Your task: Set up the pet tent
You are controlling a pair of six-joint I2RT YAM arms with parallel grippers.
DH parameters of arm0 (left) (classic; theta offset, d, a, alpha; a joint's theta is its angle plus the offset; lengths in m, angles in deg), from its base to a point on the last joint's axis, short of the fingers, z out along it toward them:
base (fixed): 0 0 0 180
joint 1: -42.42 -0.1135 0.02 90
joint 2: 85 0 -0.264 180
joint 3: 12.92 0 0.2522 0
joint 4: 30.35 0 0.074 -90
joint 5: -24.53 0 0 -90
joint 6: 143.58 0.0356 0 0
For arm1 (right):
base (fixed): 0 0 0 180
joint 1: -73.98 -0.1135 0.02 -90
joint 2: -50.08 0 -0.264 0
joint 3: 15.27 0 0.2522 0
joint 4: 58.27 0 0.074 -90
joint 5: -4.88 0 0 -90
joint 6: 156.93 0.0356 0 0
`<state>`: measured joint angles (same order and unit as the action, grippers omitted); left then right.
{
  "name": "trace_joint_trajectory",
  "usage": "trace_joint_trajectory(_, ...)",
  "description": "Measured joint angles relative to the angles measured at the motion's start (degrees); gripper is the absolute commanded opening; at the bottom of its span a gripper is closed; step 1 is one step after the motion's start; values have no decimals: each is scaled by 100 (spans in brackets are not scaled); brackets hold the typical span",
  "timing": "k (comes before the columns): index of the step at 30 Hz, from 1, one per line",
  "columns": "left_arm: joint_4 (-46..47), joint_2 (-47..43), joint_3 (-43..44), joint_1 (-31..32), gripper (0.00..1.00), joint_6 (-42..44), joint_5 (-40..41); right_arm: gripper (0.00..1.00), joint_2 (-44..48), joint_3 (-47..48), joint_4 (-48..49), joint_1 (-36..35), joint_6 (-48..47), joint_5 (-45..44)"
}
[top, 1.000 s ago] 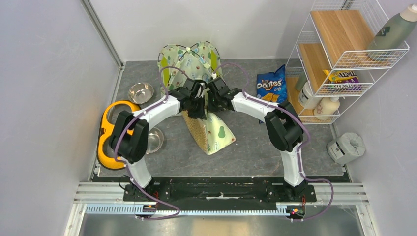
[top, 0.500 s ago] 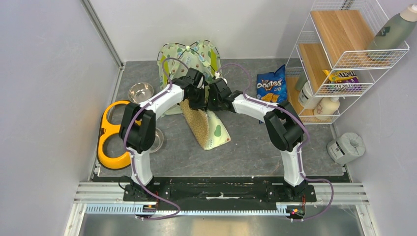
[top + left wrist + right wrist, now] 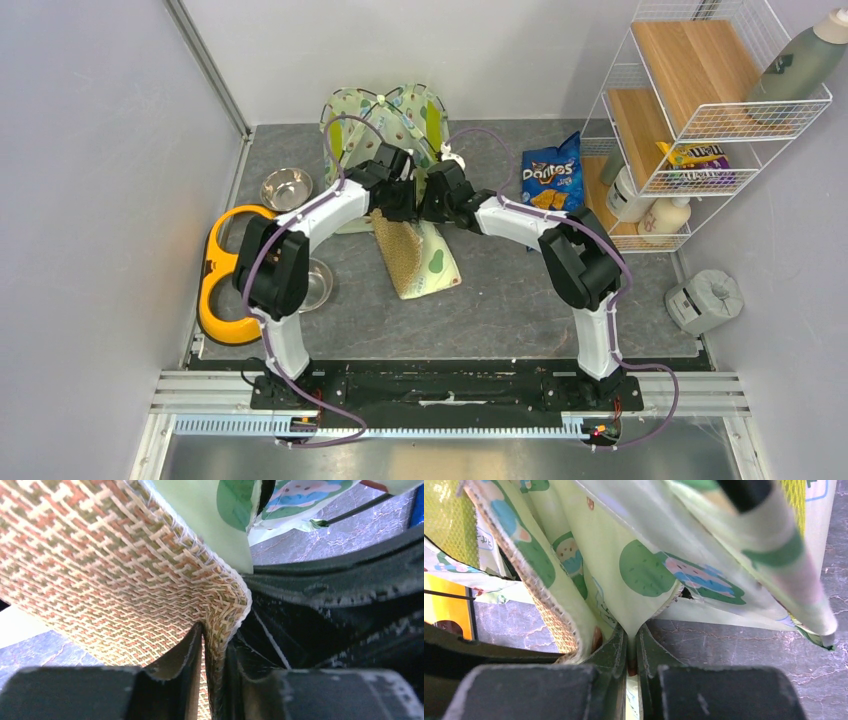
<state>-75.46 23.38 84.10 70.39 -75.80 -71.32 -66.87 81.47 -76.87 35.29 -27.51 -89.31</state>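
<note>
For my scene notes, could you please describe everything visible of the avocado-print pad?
The pad is a rectangle: pale green avocado-print fabric on one face, tan woven matting on the other, stitched edges. It hangs tilted in front of the tent. The right gripper pinches it partway along its length; the left gripper straddles a side edge.

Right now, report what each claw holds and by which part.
Both pinch the avocado-print pad partway along its length: left claw at the woven-backed side edge, right claw further along. Neither holds the pet tent.
</note>
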Motion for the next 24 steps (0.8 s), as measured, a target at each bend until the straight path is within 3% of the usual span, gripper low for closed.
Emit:
trace_joint_trajectory(6,581,-754,-785,2,50,63,177,12,0,50,85,-11,7,-42)
trace_joint_trajectory(7,682,-905,-922,7,66,70,214,12,-2,70,94,-17,4,-55)
trace_joint_trajectory(8,782,-1060,-1062,11,69,81,262,12,-2,83,96,-22,4,-63)
trace_joint_trajectory(20,1224,-2953,-2129,-28,75,358,1200,8,-232,470,175,-72,-2,-400)
trace_joint_trajectory(24,1322,-3547,-2184,-129,76,695,1486,14,-361,557,195,-81,-7,-538)
